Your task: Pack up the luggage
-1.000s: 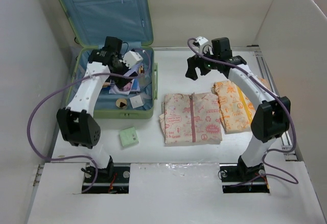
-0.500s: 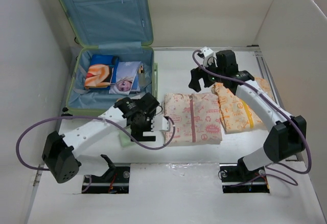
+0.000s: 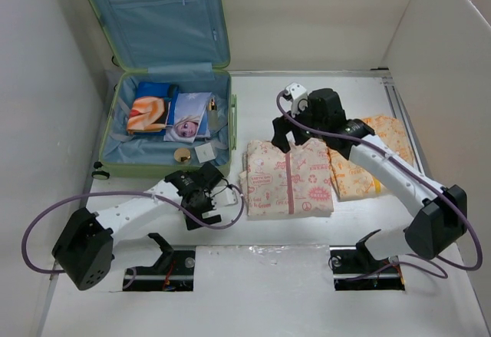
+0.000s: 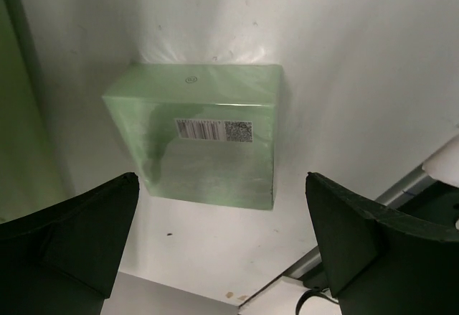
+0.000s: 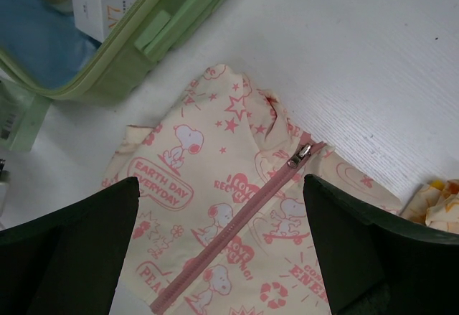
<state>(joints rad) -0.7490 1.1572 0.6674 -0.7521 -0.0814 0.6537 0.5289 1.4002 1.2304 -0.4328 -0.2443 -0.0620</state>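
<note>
Left gripper (image 4: 221, 189) spread wide, we hover over a small pale-green box (image 4: 204, 139) in shiny wrap, one finger on either side, neither touching it. The box lies on the white table (image 3: 253, 229) just in front of the luggage (image 3: 169, 170), which sits open at the far left with its lid propped upright and already holds picture books (image 3: 170, 114), a gold disc (image 3: 182, 155) and a small white carton (image 3: 205, 152). Our right gripper (image 5: 221, 186), equally spread, hangs above the collar end of a folded Snoopy-print zip top (image 5: 215, 236), with an orange garment (image 3: 360, 160) beside it. We judge the box to be the item in hand: the next move calls for lowering, closing squarely on its slick sides, then lifting it clear of the near rim into the lining.
</note>
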